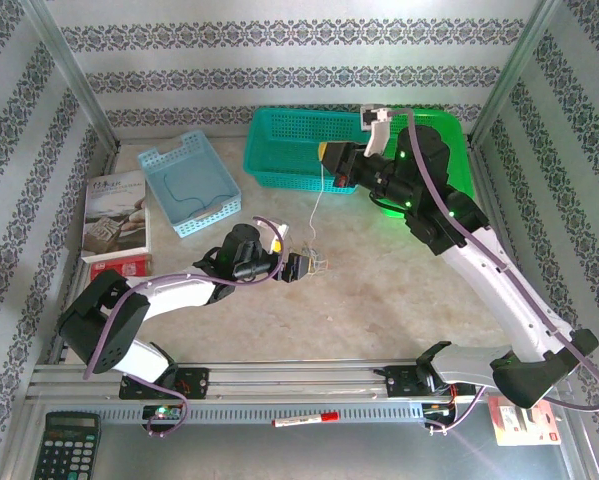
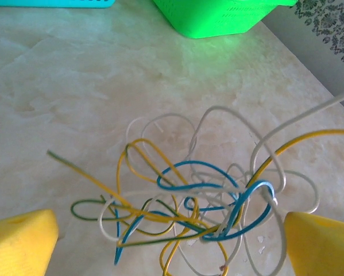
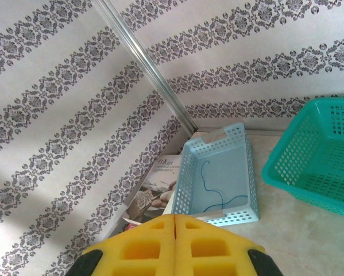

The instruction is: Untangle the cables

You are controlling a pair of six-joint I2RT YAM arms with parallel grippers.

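Two six-joint arms are bolted at the near edge of a pale marbled surface [image 1: 379, 300]. The left arm [image 1: 169, 295] is laid low and stretched to the right, its elbow near the base, and its gripper [image 1: 301, 266] is held close to the surface near the middle. The right arm [image 1: 479, 260] is raised steeply up and leftward, with its gripper [image 1: 327, 152] carried high in front of a teal-green perforated plastic basket [image 1: 289, 178].

Three baskets are counted: the teal-green one at the back, a bright green one to its right, and a smaller light-blue perforated plastic basket [image 1: 209, 220] to its left. One dark blue wire [image 3: 206, 184] is seen lying inside the light-blue basket. One printed booklet [image 1: 116, 215] is laid flat beside that basket.

One loopy clump of thin blue, white and yellow cables [image 2: 206, 195] is seen on the surface between the left gripper's yellow fingers [image 2: 19, 241], which are spread wide on either side of it without touching. The right gripper's yellow fingers [image 3: 154, 241] are pressed flat together, and one white strand [image 1: 319, 200] is drawn taut from them down to the clump.

One black calculator [image 1: 64, 445] and one red marker [image 1: 304, 418] are laid on the grey ledge in front of the arm bases.
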